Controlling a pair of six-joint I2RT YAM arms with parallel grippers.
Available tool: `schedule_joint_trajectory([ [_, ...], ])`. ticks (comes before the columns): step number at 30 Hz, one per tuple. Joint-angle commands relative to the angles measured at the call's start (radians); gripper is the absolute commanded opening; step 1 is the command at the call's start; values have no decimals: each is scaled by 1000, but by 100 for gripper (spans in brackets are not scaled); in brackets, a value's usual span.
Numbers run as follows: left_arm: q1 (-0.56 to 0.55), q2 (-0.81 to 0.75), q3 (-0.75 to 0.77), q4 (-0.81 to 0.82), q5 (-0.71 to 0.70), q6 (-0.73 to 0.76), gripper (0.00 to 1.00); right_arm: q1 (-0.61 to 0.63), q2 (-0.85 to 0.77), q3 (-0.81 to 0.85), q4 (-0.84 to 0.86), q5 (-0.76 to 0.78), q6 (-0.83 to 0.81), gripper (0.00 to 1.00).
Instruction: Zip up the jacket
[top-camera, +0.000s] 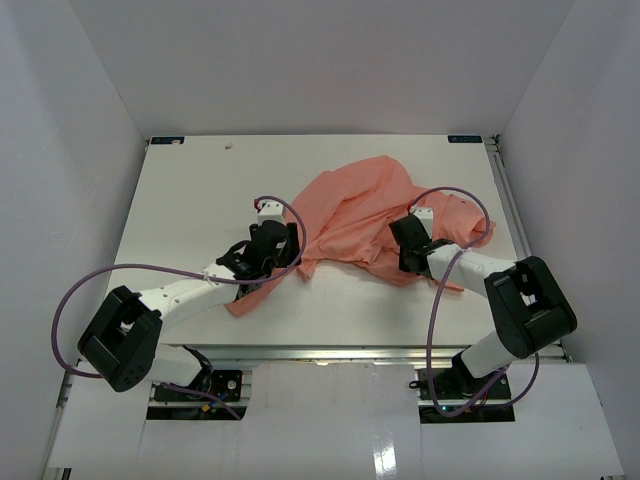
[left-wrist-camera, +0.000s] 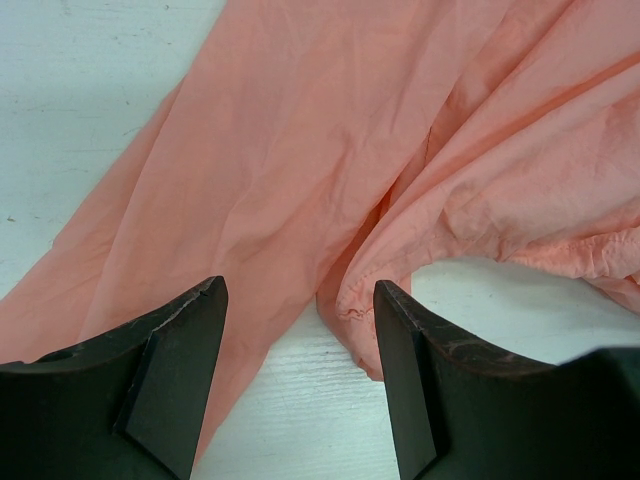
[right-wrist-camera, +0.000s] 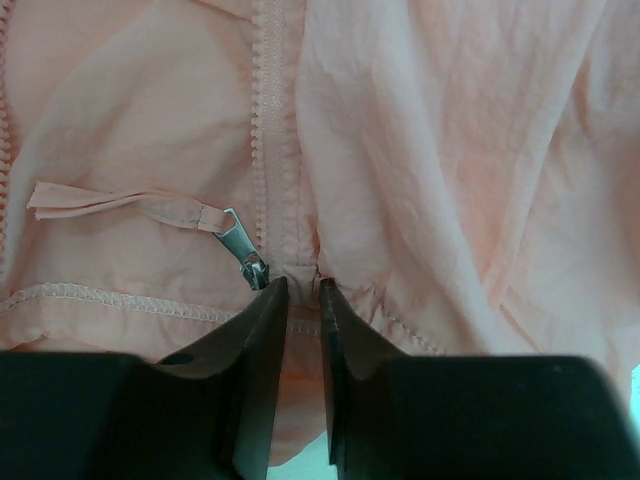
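The salmon-pink jacket (top-camera: 350, 215) lies crumpled on the white table (top-camera: 190, 200). My right gripper (top-camera: 400, 245) is at its near right side. In the right wrist view it (right-wrist-camera: 303, 285) is shut on the jacket's bottom hem (right-wrist-camera: 303, 315) at the foot of the zipper teeth (right-wrist-camera: 262, 120). The metal zipper slider (right-wrist-camera: 235, 245) with its fabric pull tab (right-wrist-camera: 100, 200) sits just left of the left finger. My left gripper (top-camera: 290, 250) is open over a sleeve (left-wrist-camera: 280, 150). A cuff end (left-wrist-camera: 350, 310) lies between its fingers on the table, and the gripper (left-wrist-camera: 300, 300) holds nothing.
White walls enclose the table on three sides. Purple cables loop from both arms (top-camera: 70, 300) (top-camera: 440, 300). A sleeve end (top-camera: 245, 300) trails toward the table's near edge (top-camera: 330, 348).
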Motion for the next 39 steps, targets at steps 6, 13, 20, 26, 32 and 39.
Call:
schedule_joint_trajectory([
  [6, -7, -29, -8, 9, -6, 4, 71, -9, -68, 32, -53, 45, -8, 8],
  [13, -7, -24, -9, 8, -11, 5, 71, -8, -116, 72, -71, 38, -17, 8],
  [20, -7, -28, -13, 20, 11, 7, 71, -9, -182, 64, -57, -12, -42, 8],
  [26, -7, -56, -38, 85, 102, 7, 71, -9, -340, -34, 8, -191, -43, 8],
  [32, -7, -57, -43, 91, 99, 9, 71, -7, -508, -132, 20, -282, -28, 8],
  [39, -5, -54, -37, 80, 88, 13, 72, -9, -349, -49, -14, -71, -63, 32],
])
